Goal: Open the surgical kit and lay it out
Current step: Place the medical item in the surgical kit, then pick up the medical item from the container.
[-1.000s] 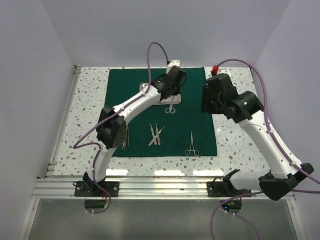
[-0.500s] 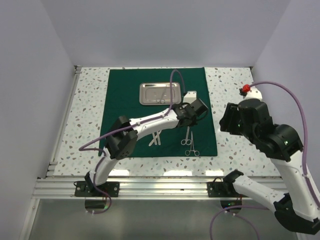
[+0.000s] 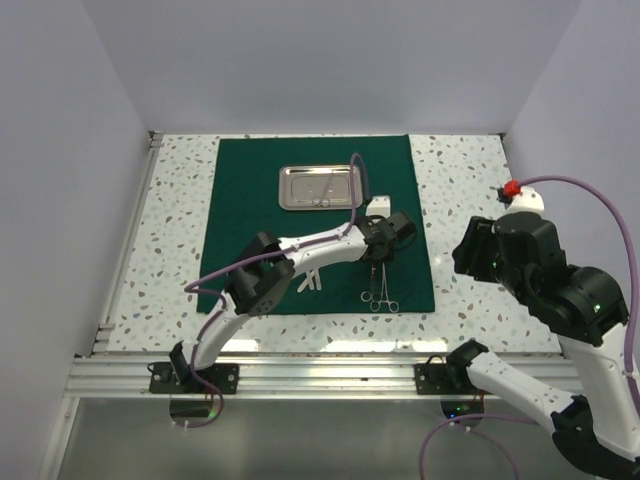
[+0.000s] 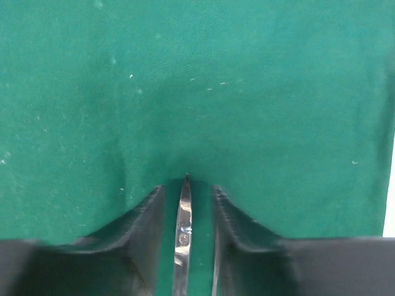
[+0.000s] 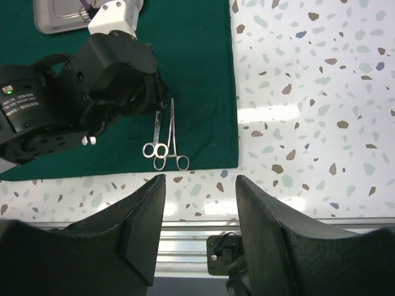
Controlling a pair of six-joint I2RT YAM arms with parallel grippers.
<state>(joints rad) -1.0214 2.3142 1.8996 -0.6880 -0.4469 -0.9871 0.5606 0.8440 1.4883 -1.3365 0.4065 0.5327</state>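
The surgical kit's dark green cloth point(image 3: 240, 220) lies spread flat, with the steel tray point(image 3: 296, 188) at its far middle. My left gripper point(image 3: 383, 250) is low over the cloth's near right part. Its jaws point(image 4: 187, 194) are open, and the silver scissors point(image 4: 183, 228) lie on the cloth between them with a gap on each side. The scissors point(image 5: 157, 132) lie beside the forceps point(image 5: 174, 135), ring handles toward the near edge. Tweezers point(image 3: 310, 283) show partly under the left arm. My right gripper point(image 5: 200, 216) hangs open and empty over the table's right part, right of the cloth.
The speckled table point(image 3: 470, 180) is bare to the right of the cloth. An aluminium rail point(image 5: 185, 231) runs along the near edge. White walls close in the table at the left, back and right.
My left gripper came from the tray to the cloth's near right part and set the scissors beside the forceps, then its jaws parted. The right arm drew back to the right.
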